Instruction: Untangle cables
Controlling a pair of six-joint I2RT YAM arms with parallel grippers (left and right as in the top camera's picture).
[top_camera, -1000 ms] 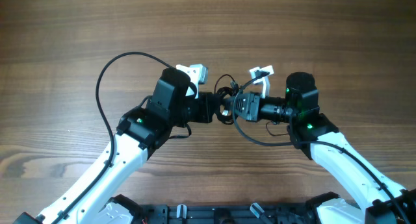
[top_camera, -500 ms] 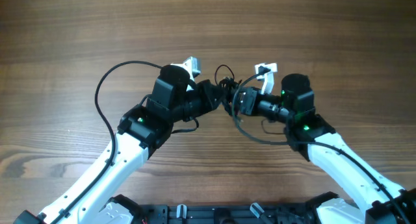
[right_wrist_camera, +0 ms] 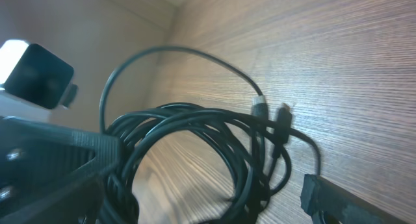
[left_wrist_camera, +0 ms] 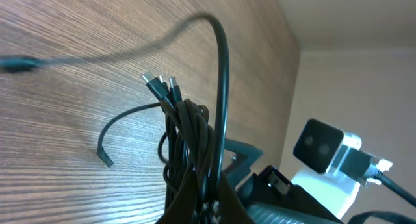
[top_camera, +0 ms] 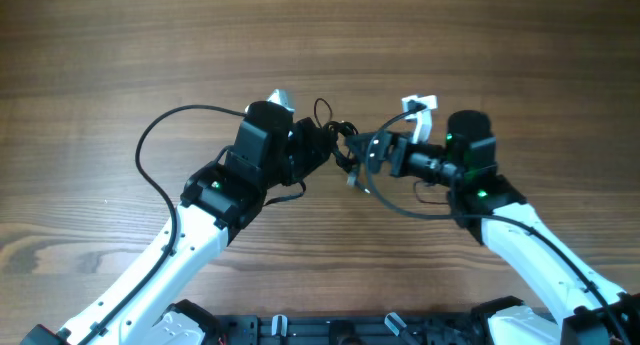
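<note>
Vs a second ago both hands are shifting away from the base and easing apart. The cables point(top_camera: 341, 135) are hanging bunched between them over the table point(top_camera: 100, 45). Left hand point(top_camera: 324, 147) is pinching the bundle; right hand point(top_camera: 367, 155) grip: can't tell. Tangle is looking unloosened.

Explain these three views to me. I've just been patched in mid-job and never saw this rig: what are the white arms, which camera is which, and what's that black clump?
Two white robot arms reach in from the bottom edge over a wooden table. The overhead view looks straight down on them. The other two views come from a camera on each wrist, looking past that arm's own fingers. The black clump is the cables, thin cords coiled together, with small plug tips poking out. The left gripper looks shut on the bundle. The right gripper has its fingers spread apart, with loops of the bundle between them.
</note>
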